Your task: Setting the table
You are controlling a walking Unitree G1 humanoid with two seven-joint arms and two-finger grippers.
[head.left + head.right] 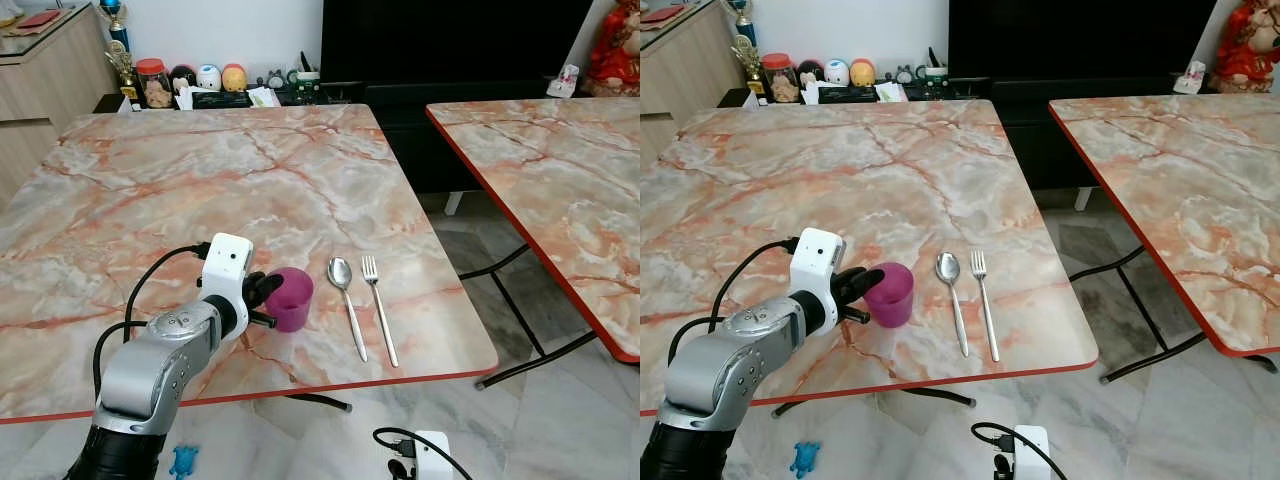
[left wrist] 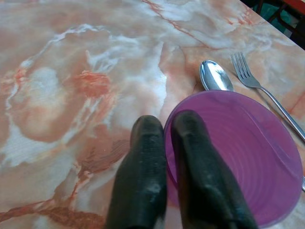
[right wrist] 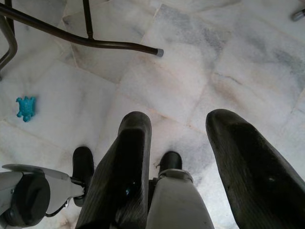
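Marble-patterned in pink, orange and grey, the bench [image 1: 250,170] has a thin red edge, and a second bench [image 1: 560,170] of the same pattern stands well apart on the robot's right. Along the far wall sit a jar with a red lid [image 1: 153,82], small round figurines [image 1: 220,77] and a trophy [image 1: 118,30]; a red statue [image 1: 615,50] stands at the far right. On the pale tiled floor lies a small blue toy [image 3: 25,108].

Near the front edge of the bench stands a purple cup [image 1: 292,298], upright, translucent plastic with faint rings inside. Just beside it on the right lie a spoon [image 1: 346,300] and a fork [image 1: 379,305], side by side, handles toward the robot, apart from the cup.

The left end effector [image 2: 167,143] pinches the cup's near wall, one black finger inside the rim and one outside, narrow. The right end effector [image 3: 178,138] hangs low over the floor, fingers spread wide, holding nothing.
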